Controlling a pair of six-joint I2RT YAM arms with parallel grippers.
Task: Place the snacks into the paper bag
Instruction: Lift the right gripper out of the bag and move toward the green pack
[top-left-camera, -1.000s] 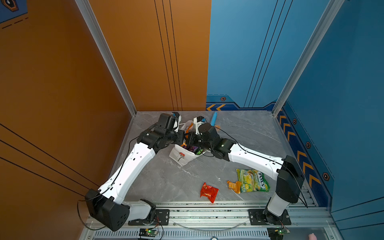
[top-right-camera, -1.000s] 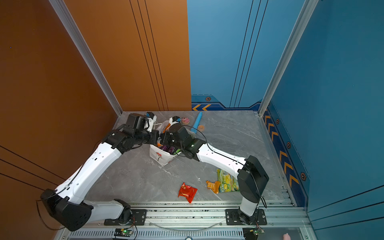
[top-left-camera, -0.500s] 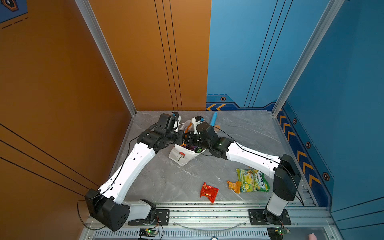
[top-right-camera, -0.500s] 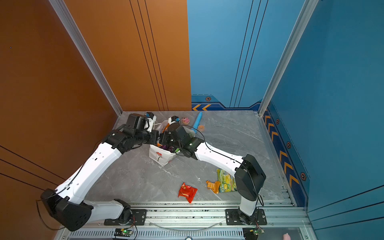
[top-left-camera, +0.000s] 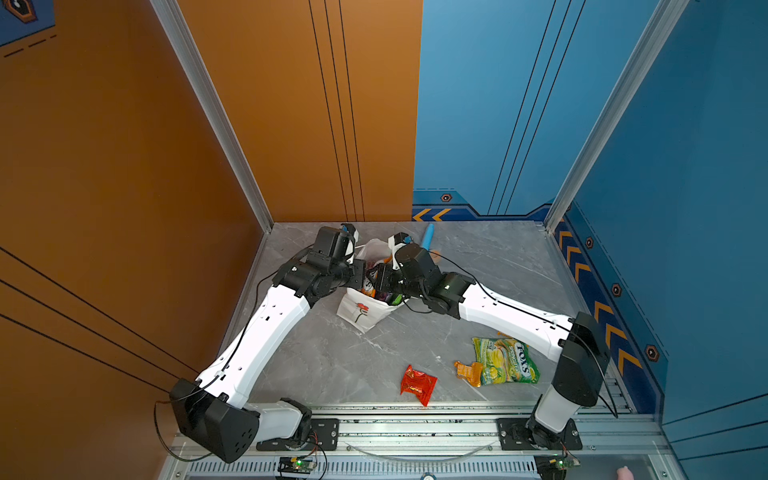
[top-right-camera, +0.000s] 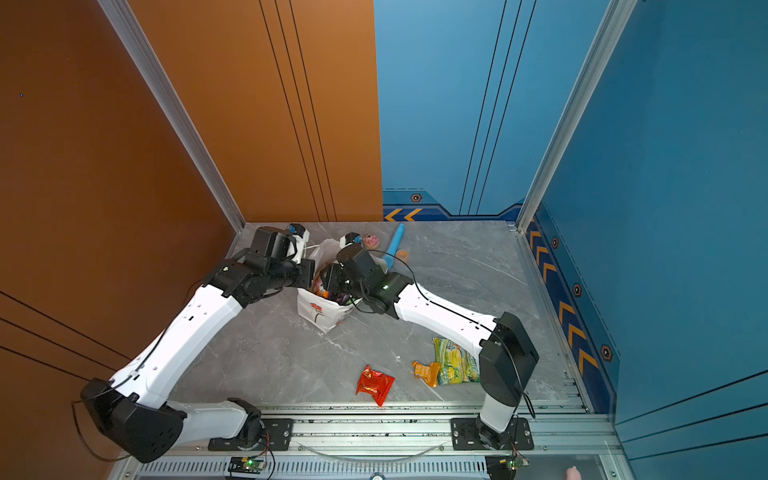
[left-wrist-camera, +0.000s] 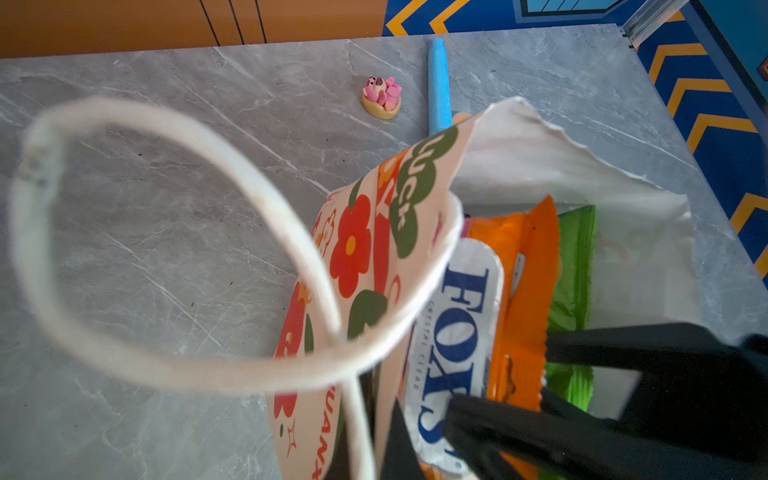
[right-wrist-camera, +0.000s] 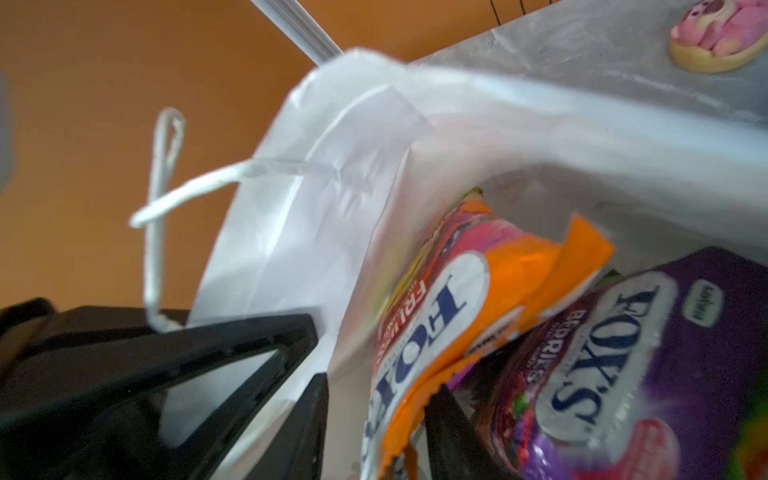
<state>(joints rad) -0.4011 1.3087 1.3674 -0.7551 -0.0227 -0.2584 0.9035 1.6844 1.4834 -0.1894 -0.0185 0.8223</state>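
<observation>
The paper bag (top-left-camera: 359, 309) (top-right-camera: 320, 311) stands at the back left of the table, its flowered wall (left-wrist-camera: 361, 241) pinched in my shut left gripper (left-wrist-camera: 380, 436) (top-left-camera: 360, 276). My right gripper (right-wrist-camera: 374, 399) (top-left-camera: 380, 282) reaches into the bag's mouth with its jaws apart. An orange FOX'S packet (right-wrist-camera: 440, 316) (left-wrist-camera: 515, 266) hangs loose between them. A purple FOX'S pack (right-wrist-camera: 623, 353) and a green packet (left-wrist-camera: 575, 257) lie inside beside it. On the table near the front right lie a green-yellow FOX'S bag (top-left-camera: 507, 361), a small orange packet (top-left-camera: 467, 370) and a red packet (top-left-camera: 417, 384).
A blue tube (top-right-camera: 395, 243) (left-wrist-camera: 438, 83) and a small pink toy (top-right-camera: 370, 240) (left-wrist-camera: 381, 93) lie behind the bag near the back wall. Orange and blue walls close in the table on three sides. The arms' rail runs along the front edge.
My right gripper's jaws have opened inside the bag, letting go of the orange FOX'S packet. The left gripper has kept its hold on the bag wall.
</observation>
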